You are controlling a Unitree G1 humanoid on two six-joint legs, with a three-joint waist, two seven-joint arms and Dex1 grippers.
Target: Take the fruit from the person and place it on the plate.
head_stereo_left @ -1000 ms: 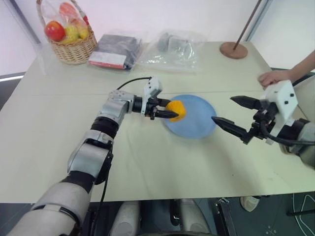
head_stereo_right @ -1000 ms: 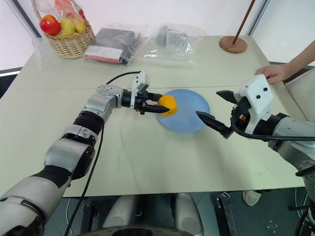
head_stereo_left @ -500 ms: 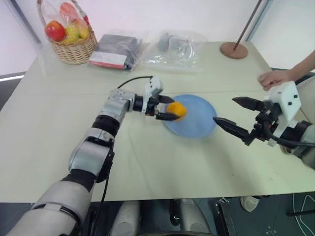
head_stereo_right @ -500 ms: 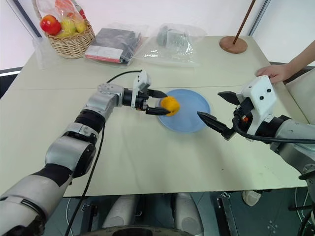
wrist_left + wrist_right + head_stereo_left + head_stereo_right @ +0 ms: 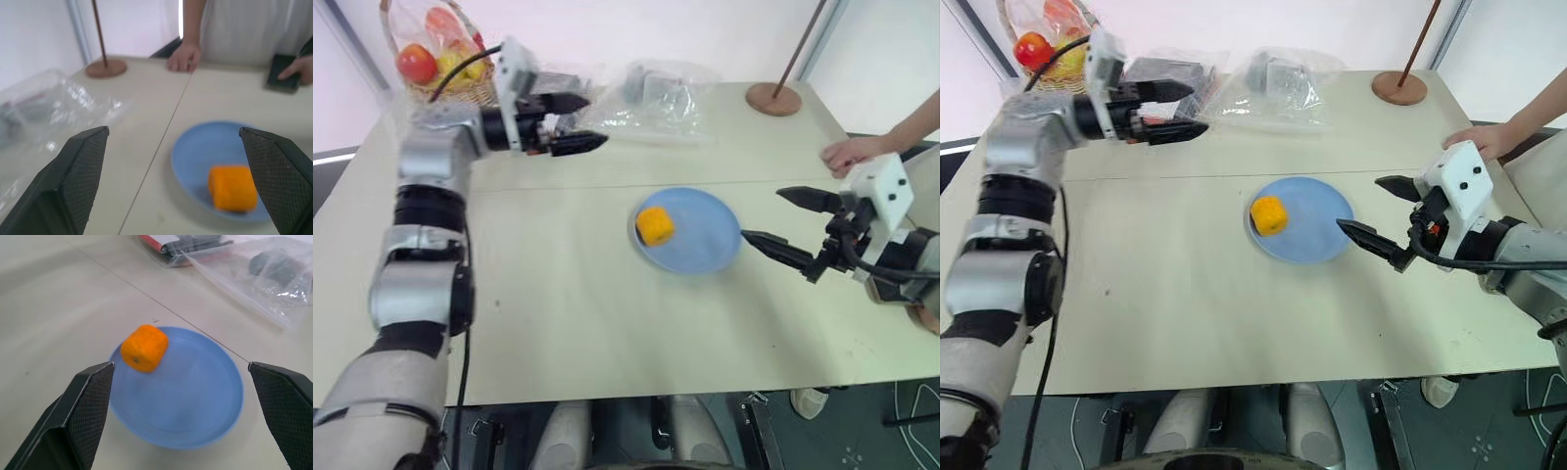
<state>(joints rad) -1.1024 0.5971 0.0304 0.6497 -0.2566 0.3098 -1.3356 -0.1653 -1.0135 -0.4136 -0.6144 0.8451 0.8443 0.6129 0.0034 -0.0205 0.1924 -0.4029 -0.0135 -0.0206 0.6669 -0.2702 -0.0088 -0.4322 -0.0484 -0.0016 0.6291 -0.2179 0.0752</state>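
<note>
The left gripper [image 5: 576,121] has let go of the fruit [image 5: 654,225] and is pulling away far-left toward the basket [image 5: 470,90], fingers spread. The fruit is sitting on the plate [image 5: 705,245]. The right gripper [image 5: 787,227] is hovering beside the plate's right edge, fingers apart and empty.

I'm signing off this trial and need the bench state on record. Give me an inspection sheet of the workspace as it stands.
Surface: pale table, a seam running across it.
Job's things: fruit lies on the plate, near its left rim. The person's hand rests on the table's far right edge.
Clutter: basket of fruit, dark packet and clear bag along the far edge; brown disc with a rod at the far right.
Grippers: left gripper open, empty, raised near the packet. Right gripper open, empty, just right of the plate.
Cables: black cable on the left arm.
Surroundings: white wall behind; dark floor below.
</note>
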